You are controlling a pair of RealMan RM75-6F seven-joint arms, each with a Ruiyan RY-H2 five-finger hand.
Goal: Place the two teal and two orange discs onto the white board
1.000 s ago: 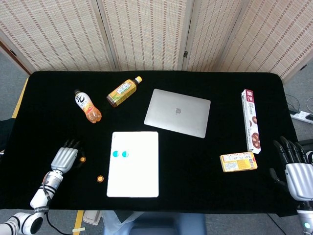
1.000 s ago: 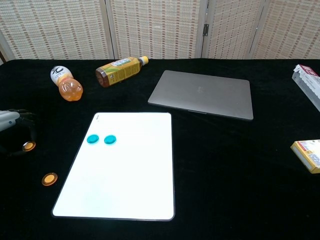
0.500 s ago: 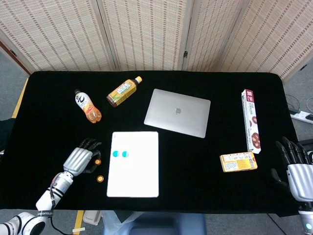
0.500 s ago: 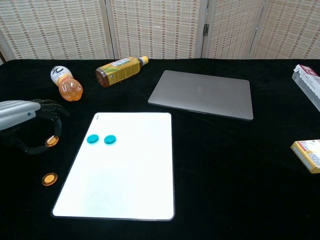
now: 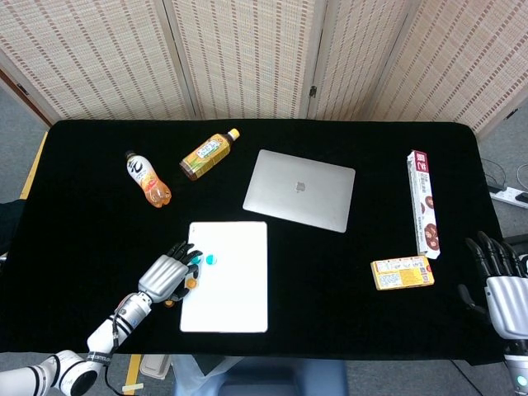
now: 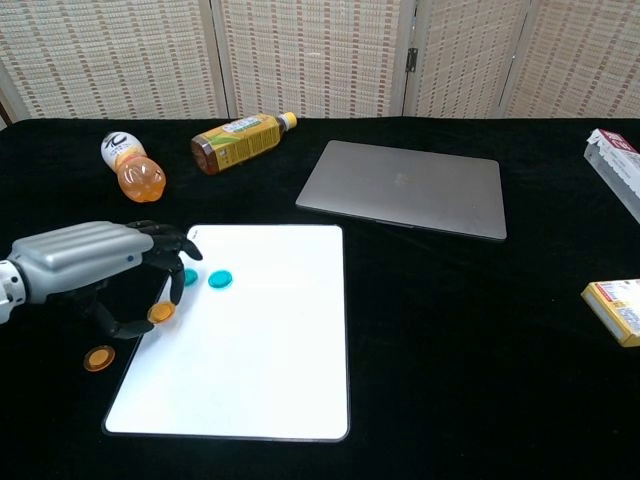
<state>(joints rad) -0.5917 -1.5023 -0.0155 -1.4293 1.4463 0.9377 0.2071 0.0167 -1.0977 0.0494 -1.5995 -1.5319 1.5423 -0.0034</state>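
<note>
While two teal discs [image 6: 205,279] lie on the white board [image 6: 260,350], the left hand [image 6: 95,262] pinches an orange disc [image 6: 160,313] over its left edge (another orange disc [image 6: 98,358] rests on the table); the right hand [image 5: 503,285] hangs empty, fingers spread.

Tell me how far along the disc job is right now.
Both teal discs already lie on the white board, one partly hidden behind the left hand. That hand pinches one orange disc at the board's left edge, not yet released. The other orange disc lies on the black table, left of the board, waiting to be picked up.
</note>
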